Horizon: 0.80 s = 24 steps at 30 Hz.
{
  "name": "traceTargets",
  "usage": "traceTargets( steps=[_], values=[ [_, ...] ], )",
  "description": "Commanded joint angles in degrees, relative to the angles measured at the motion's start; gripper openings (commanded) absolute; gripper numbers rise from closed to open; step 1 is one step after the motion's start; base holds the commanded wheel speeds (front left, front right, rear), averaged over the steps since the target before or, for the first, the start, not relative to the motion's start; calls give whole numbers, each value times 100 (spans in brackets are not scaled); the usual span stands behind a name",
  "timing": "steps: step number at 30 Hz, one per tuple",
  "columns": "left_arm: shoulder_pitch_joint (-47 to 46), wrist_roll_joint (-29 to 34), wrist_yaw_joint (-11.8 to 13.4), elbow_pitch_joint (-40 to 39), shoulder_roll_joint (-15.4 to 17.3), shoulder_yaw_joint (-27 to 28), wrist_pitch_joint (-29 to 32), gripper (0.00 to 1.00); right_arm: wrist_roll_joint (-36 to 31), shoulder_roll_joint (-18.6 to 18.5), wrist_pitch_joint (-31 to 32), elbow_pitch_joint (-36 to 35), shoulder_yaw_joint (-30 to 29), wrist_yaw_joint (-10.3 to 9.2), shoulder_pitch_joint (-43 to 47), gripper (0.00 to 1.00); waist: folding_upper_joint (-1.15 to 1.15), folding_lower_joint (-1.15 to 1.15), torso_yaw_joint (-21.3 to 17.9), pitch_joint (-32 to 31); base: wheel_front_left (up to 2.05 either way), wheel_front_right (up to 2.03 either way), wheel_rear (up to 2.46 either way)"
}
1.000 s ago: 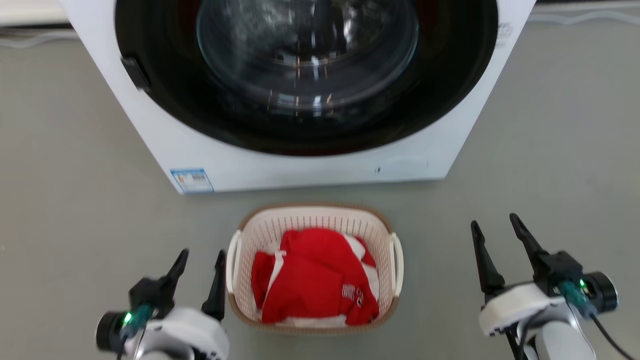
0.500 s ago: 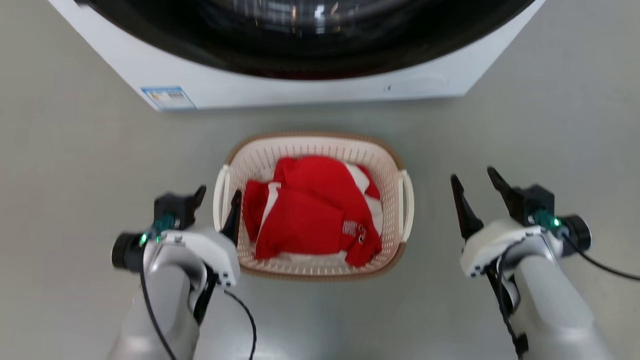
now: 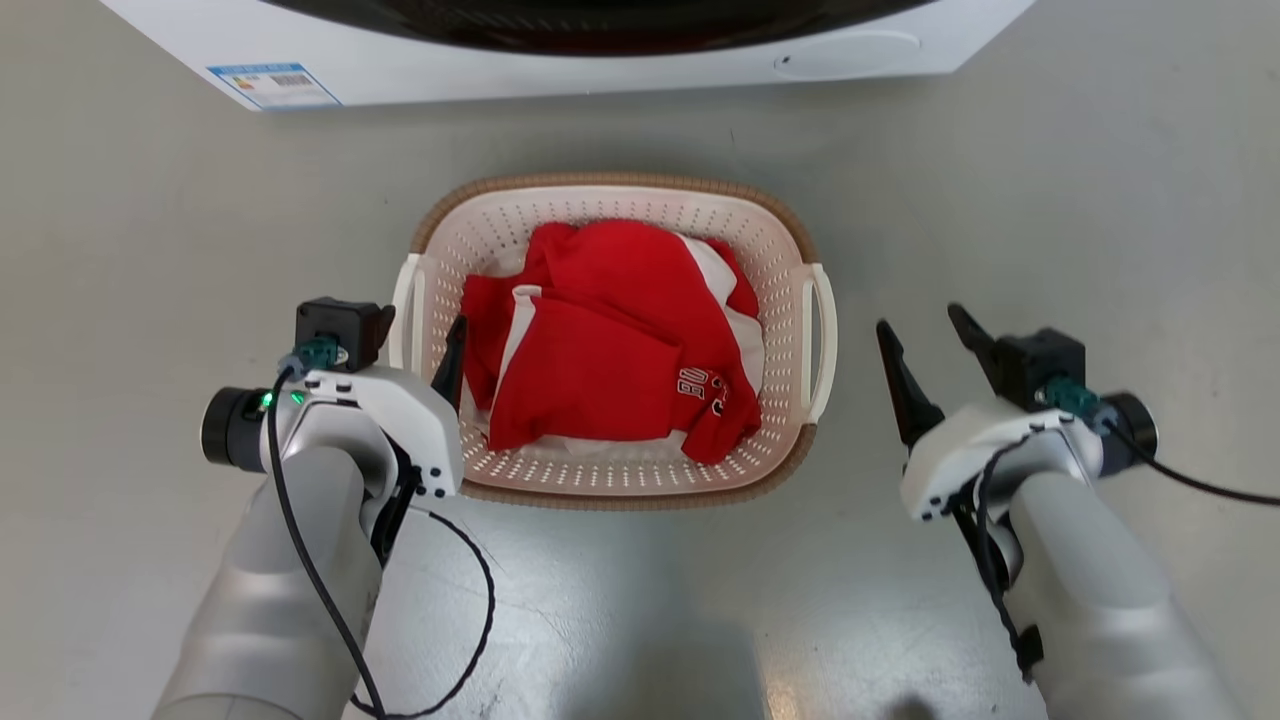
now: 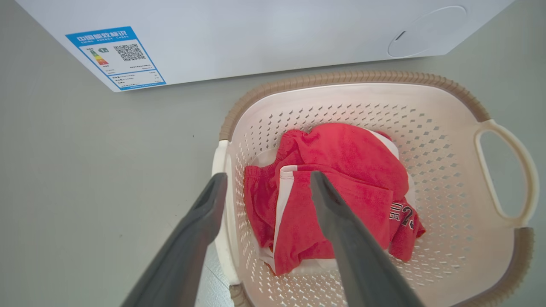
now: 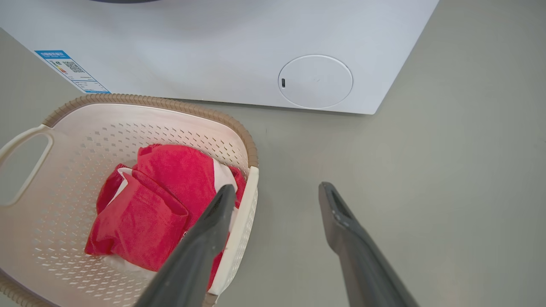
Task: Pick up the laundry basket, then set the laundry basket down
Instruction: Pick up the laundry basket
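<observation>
Left hand (image 3: 420,330): wide open at the basket's left side, empty. The left wrist view has one finger (image 4: 200,213) outside the left loop handle (image 3: 405,310) and the other over the inside wall, above the clothing. Contact with the handle, I can't tell.
Laundry basket (image 3: 620,182): sitting flat on the grey floor (image 3: 1100,200), between the two hands, brown rim up.
Red garment (image 3: 610,340): bunched inside the basket, with white trim and some lettering near its right edge.
Right loop handle (image 3: 825,330): free, nothing on it.
Right hand (image 3: 918,320): open too, holding nothing, off to the basket's right side with bare floor between its fingers and the handle.
Washing machine (image 3: 500,75): white front just behind the basket, a blue-edged sticker (image 3: 272,85) at its left corner.
</observation>
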Motion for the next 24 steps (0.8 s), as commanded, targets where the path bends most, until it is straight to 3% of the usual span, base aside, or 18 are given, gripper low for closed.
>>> traceTargets(
  steps=[1, 24],
  values=[
    [-116, -29, 4, 49, 169, 91, -34, 100, 44, 42, -78, -54, 147, 35, -71, 100, 0, 0, -28, 114, 0, 0, 0],
    [-1203, -46, 243, 727, 461, -39, -34, 100, 320, 42, -78, -124, 304, 35, -593, 100, 0, 0, 65, 1185, 0, 0, 0]
  ],
)
